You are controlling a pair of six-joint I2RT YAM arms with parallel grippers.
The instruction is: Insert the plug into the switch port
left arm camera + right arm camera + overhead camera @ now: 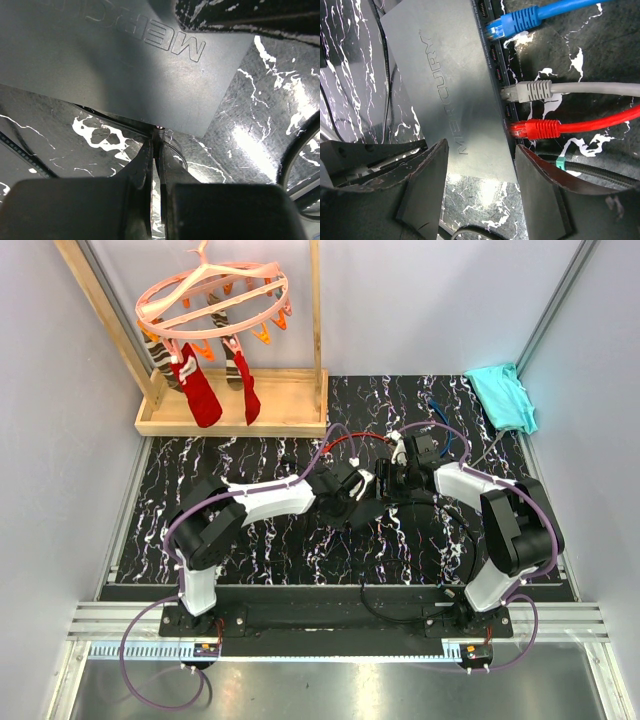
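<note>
The switch is a flat matte black box (445, 85) marked MERCURY, lying on the marbled mat. Its ports (496, 54) run along its right edge in the right wrist view. My right gripper (479, 150) is open, with one finger on each side of the box's near end. My left gripper (156, 145) is shut on a small black plug (159, 131) with a metal tip. The tip sits right at the box's (125, 75) thin near edge; the socket there is hidden. In the top view both grippers, left (352, 486) and right (392, 478), meet mid-mat and cover the box.
Blue (517, 21), grey (532, 91) and red (540, 129) network plugs sit in the side ports, cables trailing right. A black cable with a teal tie (560, 163) lies beside them. A wooden rack with red socks (230, 400) stands back left, a teal cloth (503, 395) back right.
</note>
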